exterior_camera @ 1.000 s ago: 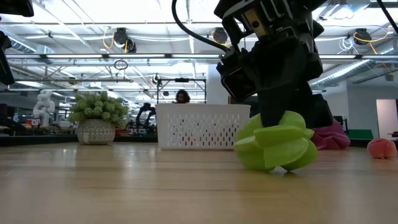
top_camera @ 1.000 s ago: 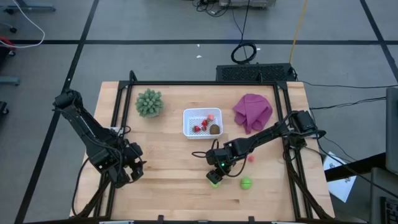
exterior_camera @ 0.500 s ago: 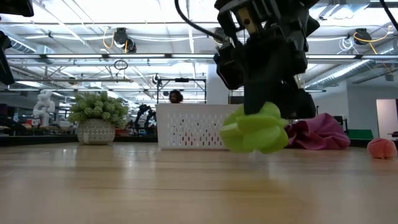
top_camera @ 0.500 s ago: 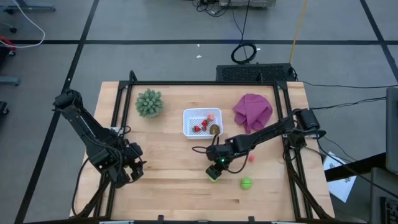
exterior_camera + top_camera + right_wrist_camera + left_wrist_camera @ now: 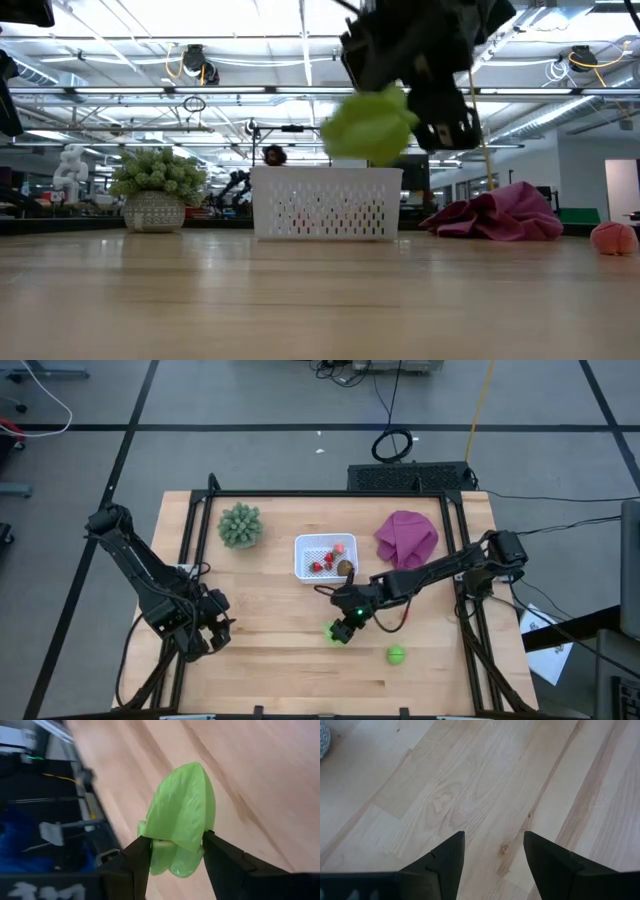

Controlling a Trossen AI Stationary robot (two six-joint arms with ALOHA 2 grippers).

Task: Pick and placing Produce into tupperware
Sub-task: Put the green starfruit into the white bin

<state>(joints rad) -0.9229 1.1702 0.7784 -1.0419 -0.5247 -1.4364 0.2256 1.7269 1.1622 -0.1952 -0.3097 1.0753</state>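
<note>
Currently, the right claw [image 5: 341,631] grips a green ridged fruit [image 5: 181,826] clear above the tabletop [image 5: 270,640], near the white tupperware [image 5: 325,556]; the left claw [image 5: 492,851] waits released.

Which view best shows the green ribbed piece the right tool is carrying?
The right wrist view: the green ribbed piece fills it, pinched between the right tool fingers. Low view shows it blurred, airborne; high view shows a small green spot; left wrist view misses it.

1. High view looks straight down on the whole table [image 5: 270,650];
2. Low view sits at tabletop height, facing the white tupperware [image 5: 326,203] both share;
3. Wrist views hang close above the boards.
</note>
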